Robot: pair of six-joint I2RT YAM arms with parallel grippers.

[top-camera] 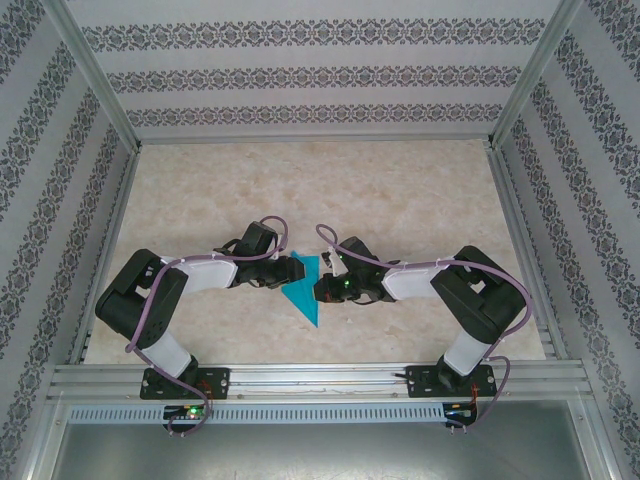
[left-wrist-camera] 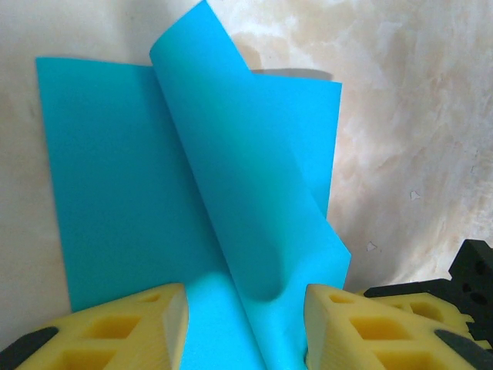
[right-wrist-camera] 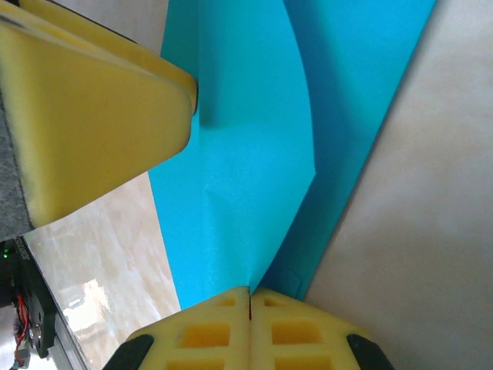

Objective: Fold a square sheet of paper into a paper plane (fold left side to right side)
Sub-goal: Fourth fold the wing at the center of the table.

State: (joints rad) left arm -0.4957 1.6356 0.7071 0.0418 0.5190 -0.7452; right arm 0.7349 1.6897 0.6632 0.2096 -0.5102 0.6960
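1 paper (right-wrist-camera: 254, 154) pinched, r gripper (right-wrist-camera: 249, 294).

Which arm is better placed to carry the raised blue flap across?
Right, most likely: the right gripper is shut on the raised edge of the square sheet of paper, while the left gripper stands open.

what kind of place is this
Probably a purpose-built robot test cell, not a home: an aluminium frame holds patterned wall panels around a marble-look table, with the left arm and right arm bolted to a rail at its near edge.
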